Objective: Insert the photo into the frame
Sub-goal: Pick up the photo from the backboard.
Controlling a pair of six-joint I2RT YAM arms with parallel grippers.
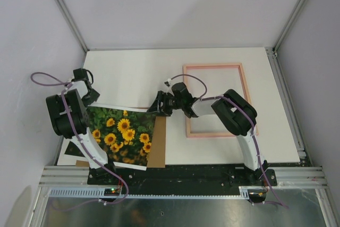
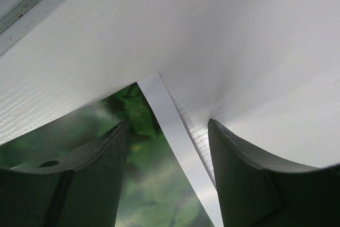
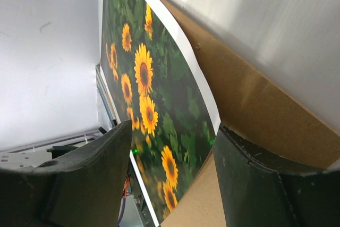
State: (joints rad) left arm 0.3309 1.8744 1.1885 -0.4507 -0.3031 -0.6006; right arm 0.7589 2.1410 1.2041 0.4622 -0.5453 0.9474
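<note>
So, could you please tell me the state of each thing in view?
Sunflower photo print with white border: face up on the board, outside the frame.
Thin pink rectangular frame: flat on the white table, empty.
Plain brown backing board: flat, mostly covered by the photo.
Left gripper: open, straddling the photo's white border.
Right gripper: open, straddling the photo's edge.

From above, the left arm [image 1: 66,112] covers the photo's [image 1: 125,131] side nearest the bench's left edge. The right arm [image 1: 234,112] hides parts of the frame's [image 1: 212,66] left and right rails. The brown board [image 1: 158,142] lies mostly under the photo. At the left wrist the photo [image 2: 143,184] is a green blur, cut off below.
</note>
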